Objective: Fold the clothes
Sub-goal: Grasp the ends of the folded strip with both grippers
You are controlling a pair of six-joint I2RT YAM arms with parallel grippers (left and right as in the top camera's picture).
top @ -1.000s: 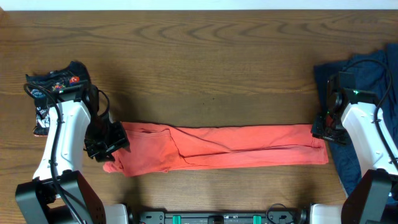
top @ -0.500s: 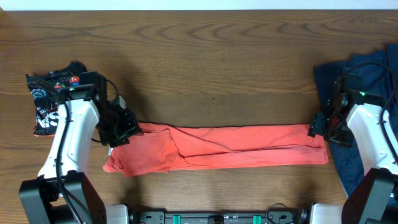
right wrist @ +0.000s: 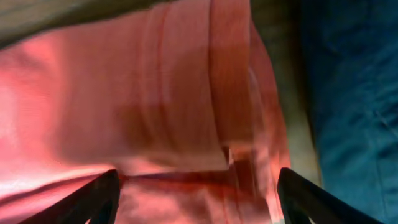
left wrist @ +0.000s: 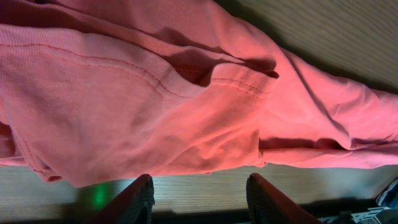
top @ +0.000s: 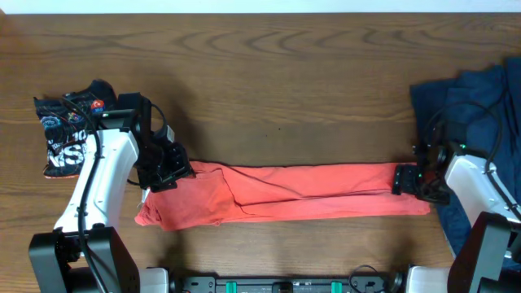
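Across table (top: 277,98) front | coral T-shirt (top: 309,194) long axis left-right | left hand (left wrist: 199,180) spread | right hand (right wrist: 197,177) spread

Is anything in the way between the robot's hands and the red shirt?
No, nothing visible. The left gripper is open right over one end of the shirt, and the right gripper is open over the other end.
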